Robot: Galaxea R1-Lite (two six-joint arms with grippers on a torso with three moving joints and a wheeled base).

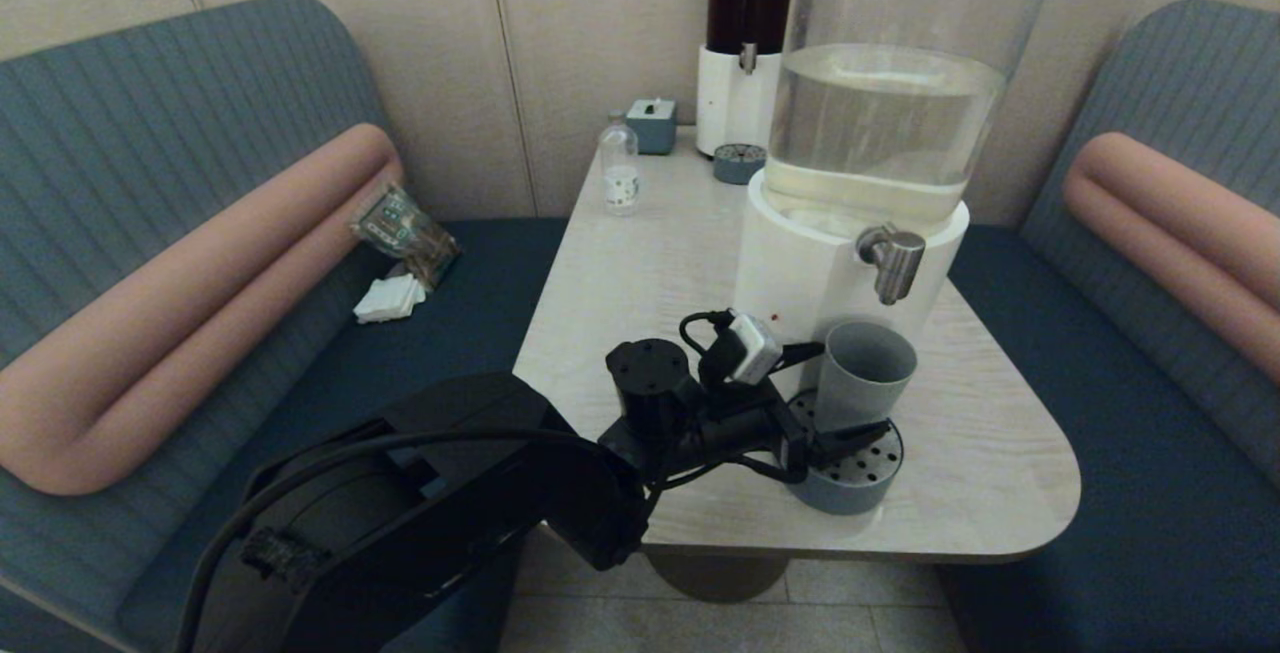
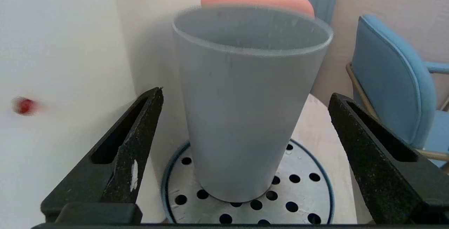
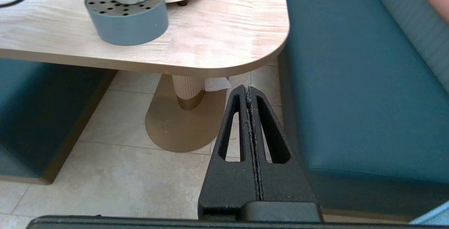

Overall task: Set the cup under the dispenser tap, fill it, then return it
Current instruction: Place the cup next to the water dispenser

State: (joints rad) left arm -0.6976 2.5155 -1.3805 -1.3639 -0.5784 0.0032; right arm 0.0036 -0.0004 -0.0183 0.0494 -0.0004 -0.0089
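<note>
A grey-blue cup (image 1: 864, 373) stands upright on a round drip tray (image 1: 850, 478) with a perforated metal top, near the front edge of a pale wood tabletop (image 1: 650, 263). The tray sits against the white base of a large dispenser (image 1: 880, 133) whose clear tank holds pale liquid. The dispenser's short silver tap (image 1: 890, 261) juts out just above the cup's open mouth.

The left pincer (image 1: 835, 413) reaches in from the robot's left and sits level with the lower part of the cup. In the left wrist view its two black fingers (image 2: 119, 159) are spread wide, one on each side of the cup, with clear gaps between them and the cup wall, so it has hold of nothing.

The right pincer (image 3: 249, 92) hangs below tabletop level, beside the blue bench seat (image 3: 357, 81), over the tiled floor (image 3: 115, 173). Its fingers are pressed together and hold nothing.

Further back on the tabletop stand a slimmer dispenser with dark red liquid (image 1: 745, 43) and a small clear bottle (image 1: 620, 171).
</note>
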